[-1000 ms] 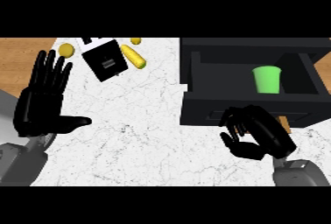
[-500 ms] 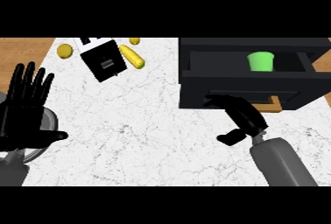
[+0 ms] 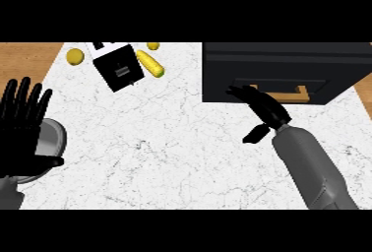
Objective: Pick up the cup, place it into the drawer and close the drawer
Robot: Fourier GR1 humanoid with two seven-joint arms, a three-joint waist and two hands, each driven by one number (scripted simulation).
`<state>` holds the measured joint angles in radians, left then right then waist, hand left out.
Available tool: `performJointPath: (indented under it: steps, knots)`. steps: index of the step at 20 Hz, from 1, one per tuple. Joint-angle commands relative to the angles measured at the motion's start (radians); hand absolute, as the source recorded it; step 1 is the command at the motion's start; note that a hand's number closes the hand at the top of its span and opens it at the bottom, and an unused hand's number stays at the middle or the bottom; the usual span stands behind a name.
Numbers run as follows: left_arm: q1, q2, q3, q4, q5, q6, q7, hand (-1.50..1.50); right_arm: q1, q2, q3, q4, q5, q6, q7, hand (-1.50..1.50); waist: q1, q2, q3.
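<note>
The right hand [image 3: 263, 107], fingers straight and released, presses the matte black drawer [image 3: 291, 74], seemingly pushed in; its wooden handle [image 3: 280, 93] runs left-right. The cup is hidden. The left hand [image 3: 22, 125] rests open over the speckled white marble tabletop [image 3: 167, 147].

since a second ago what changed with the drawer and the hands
The drawer went from open, with the green cup showing inside, to shut; the cup is now hidden. The right hand moved up to the drawer front, fingers straight against it. The left hand stayed open at the left edge. The yellow items and the black box did not move on the counter.
</note>
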<state>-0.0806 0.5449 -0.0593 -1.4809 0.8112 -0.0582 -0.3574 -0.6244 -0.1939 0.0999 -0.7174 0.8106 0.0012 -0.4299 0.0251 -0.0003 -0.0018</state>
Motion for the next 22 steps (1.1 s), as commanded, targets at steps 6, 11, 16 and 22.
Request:
performJointPath:
  steps: [6, 11, 16, 22]
  knots:
    - [-0.032, -0.002, 0.037, 0.037, 0.009, -0.080, 0.017, -1.50, -0.268, -0.081, -0.121, 0.367, -0.030, 0.057, -0.091, -1.50, 0.026, 0.020, 0.004]
    - [-0.046, -0.011, 0.038, 0.067, -0.003, -0.099, 0.003, -1.50, -0.309, -0.116, -0.132, 0.450, -0.017, 0.043, -0.120, -1.50, 0.049, 0.034, 0.004]
    - [-0.062, -0.029, 0.016, 0.073, -0.036, -0.082, 0.005, -1.50, -0.368, -0.159, -0.163, 0.493, -0.039, 0.073, -0.144, -1.50, 0.054, 0.035, 0.005]
    - [-0.064, -0.039, 0.025, 0.093, -0.054, -0.081, -0.017, -1.50, -0.373, -0.159, -0.159, 0.528, -0.030, 0.066, -0.153, -1.50, 0.059, 0.036, 0.005]
